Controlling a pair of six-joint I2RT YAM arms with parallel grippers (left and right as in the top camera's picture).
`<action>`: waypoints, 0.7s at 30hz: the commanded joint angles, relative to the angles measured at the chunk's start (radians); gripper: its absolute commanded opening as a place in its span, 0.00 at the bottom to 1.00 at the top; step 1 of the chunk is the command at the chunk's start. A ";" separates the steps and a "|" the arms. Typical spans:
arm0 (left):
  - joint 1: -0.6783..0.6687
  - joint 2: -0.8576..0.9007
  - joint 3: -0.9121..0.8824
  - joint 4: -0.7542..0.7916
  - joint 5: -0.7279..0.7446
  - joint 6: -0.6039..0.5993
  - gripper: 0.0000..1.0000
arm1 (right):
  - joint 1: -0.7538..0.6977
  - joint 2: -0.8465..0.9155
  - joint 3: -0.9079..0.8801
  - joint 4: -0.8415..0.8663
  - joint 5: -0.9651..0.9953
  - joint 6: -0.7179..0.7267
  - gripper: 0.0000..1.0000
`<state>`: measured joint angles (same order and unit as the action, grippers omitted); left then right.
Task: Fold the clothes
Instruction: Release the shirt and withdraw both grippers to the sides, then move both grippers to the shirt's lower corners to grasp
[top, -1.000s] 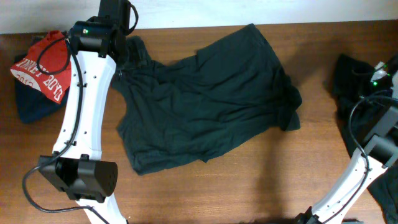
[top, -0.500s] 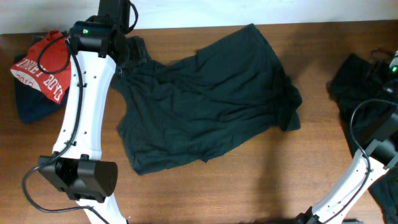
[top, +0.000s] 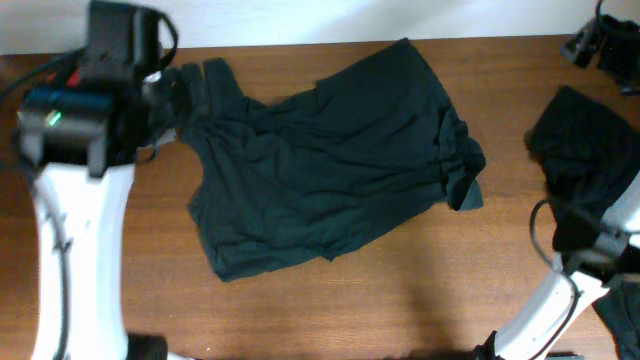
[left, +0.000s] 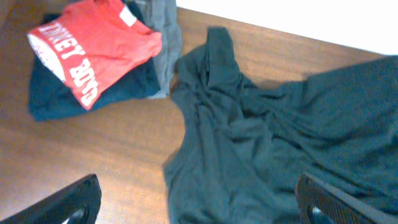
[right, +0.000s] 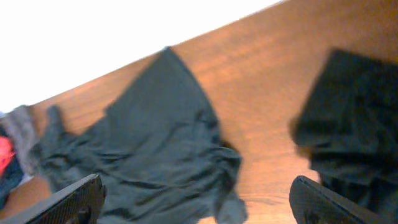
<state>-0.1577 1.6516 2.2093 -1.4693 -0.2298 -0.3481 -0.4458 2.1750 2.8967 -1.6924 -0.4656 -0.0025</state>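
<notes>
wood-brown table, white wall along its far edge. dark t-shirt lies crumpled and unfolded mid-table, fabric bunched at its right edge. black garment heap sits at the right, apart from it. far left: red shirt with white lettering on a navy piece, grey one just behind. left gripper spread wide above the t-shirt's left end, grasping nothing. right gripper spread wide at the far right corner, empty.
</notes>
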 joint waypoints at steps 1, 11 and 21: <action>-0.003 -0.074 0.011 -0.082 0.031 -0.019 0.99 | 0.108 -0.166 -0.003 -0.006 0.074 0.019 0.99; -0.003 -0.250 -0.081 -0.218 0.104 -0.071 0.99 | 0.303 -0.503 -0.436 -0.006 0.227 0.064 0.99; -0.003 -0.443 -0.650 -0.160 0.227 -0.195 0.99 | 0.303 -0.573 -0.946 0.011 0.213 0.056 0.99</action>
<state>-0.1577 1.2633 1.7100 -1.6627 -0.0765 -0.4778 -0.1524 1.6146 2.0575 -1.6901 -0.2577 0.0528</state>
